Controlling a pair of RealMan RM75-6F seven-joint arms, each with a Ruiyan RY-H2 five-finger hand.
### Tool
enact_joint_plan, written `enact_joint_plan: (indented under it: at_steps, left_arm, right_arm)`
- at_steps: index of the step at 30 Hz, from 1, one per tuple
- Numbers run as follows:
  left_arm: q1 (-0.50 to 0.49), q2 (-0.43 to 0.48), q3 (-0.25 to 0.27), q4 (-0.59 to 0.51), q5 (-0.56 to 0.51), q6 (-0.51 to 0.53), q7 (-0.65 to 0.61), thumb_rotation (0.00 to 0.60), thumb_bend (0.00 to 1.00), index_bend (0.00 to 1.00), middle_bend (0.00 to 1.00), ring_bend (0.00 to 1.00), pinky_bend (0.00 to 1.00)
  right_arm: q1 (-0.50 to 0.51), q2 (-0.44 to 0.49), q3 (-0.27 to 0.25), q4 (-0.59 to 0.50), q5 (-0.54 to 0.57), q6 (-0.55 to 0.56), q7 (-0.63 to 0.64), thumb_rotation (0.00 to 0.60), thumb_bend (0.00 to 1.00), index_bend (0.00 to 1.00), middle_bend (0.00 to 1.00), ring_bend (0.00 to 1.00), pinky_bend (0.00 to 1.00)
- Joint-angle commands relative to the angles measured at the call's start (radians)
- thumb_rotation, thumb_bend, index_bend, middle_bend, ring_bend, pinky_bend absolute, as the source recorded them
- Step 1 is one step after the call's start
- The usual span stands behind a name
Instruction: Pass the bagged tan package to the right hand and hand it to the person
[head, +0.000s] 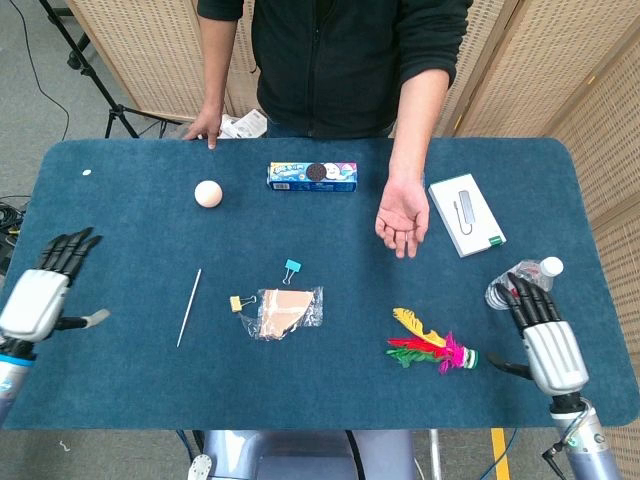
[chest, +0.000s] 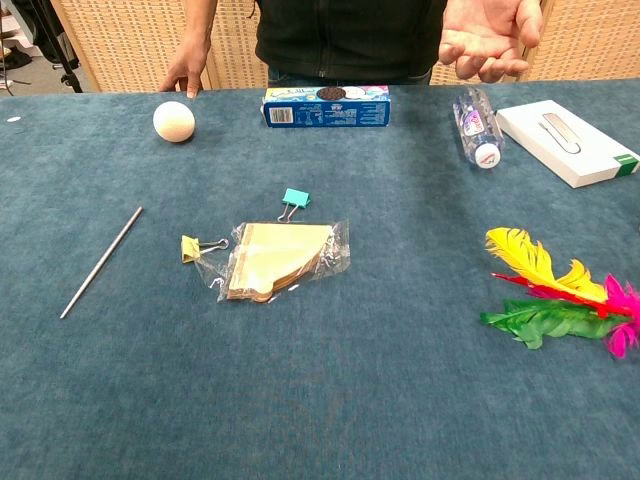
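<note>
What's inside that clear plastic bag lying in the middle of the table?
The clear bag holds flat tan pieces, stacked, roughly wedge-shaped. Anything beneath the top piece is covered, so I cannot tell how many there are.

Head view looks steeply down — chest view low, nearer.

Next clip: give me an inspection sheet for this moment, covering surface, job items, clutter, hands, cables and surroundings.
Surface: blue cloth table, no spills seen.
Job's things: bagged tan package lies flat near the table's middle, held by neither hand; person's open palm waits above the far edge.
Clutter: egg, cookie box, white box, water bottle, feather shuttlecock, teal clip, yellow clip, thin rod.
Hands: left hand at the left edge, fingers apart, empty; right hand near the bottle, fingers apart, empty.
Cables: black cable on the floor beside a tripod.
Surroundings: wicker screens behind the person.
</note>
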Motion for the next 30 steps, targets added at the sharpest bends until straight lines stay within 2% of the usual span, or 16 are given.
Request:
enact_joint_plan:
  at_steps: [1,4,8,14,20,26,30]
  left_arm:
    - [0.051,0.06,0.012,-0.046,-0.056,0.011,-0.032,0.6,0.0,0.0,0.0,0.0,0.0]
    - [0.079,0.074,0.01,-0.049,-0.075,0.026,-0.039,0.6,0.0,0.0,0.0,0.0,0.0]
    - [0.086,0.085,0.004,-0.036,-0.067,0.023,-0.082,0.6,0.0,0.0,0.0,0.0,0.0]
    - [0.083,0.085,-0.009,0.005,-0.058,0.001,-0.146,0.6,0.0,0.0,0.0,0.0,0.0]
    - [0.089,0.092,-0.013,0.018,-0.046,-0.007,-0.19,0.6,0.0,0.0,0.0,0.0,0.0]
    - [0.093,0.093,-0.012,0.027,-0.029,-0.011,-0.209,0.6,0.0,0.0,0.0,0.0,0.0]
    - [0.092,0.093,-0.016,0.03,-0.027,-0.02,-0.216,0.6,0.0,0.0,0.0,0.0,0.0]
  right_arm:
    - [0.047,-0.015,-0.028,0.004,-0.064,-0.049,-0.021,0.6,0.0,0.0,0.0,0.0,0.08]
    - [0.101,-0.031,-0.037,-0.016,-0.111,-0.104,-0.027,0.6,0.0,0.0,0.0,0.0,0.08]
    - [0.184,-0.066,-0.02,-0.031,-0.129,-0.199,-0.038,0.6,0.02,0.04,0.04,0.01,0.08]
    - [0.332,-0.157,0.029,-0.103,-0.076,-0.422,-0.111,0.6,0.08,0.06,0.06,0.02,0.1]
    - [0.453,-0.312,0.133,-0.116,0.083,-0.592,-0.289,0.6,0.1,0.06,0.06,0.02,0.1]
    - [0.543,-0.454,0.214,-0.025,0.25,-0.676,-0.433,0.6,0.1,0.06,0.06,0.02,0.1]
    - [0.585,-0.511,0.239,0.017,0.357,-0.703,-0.51,0.6,0.1,0.06,0.04,0.02,0.1]
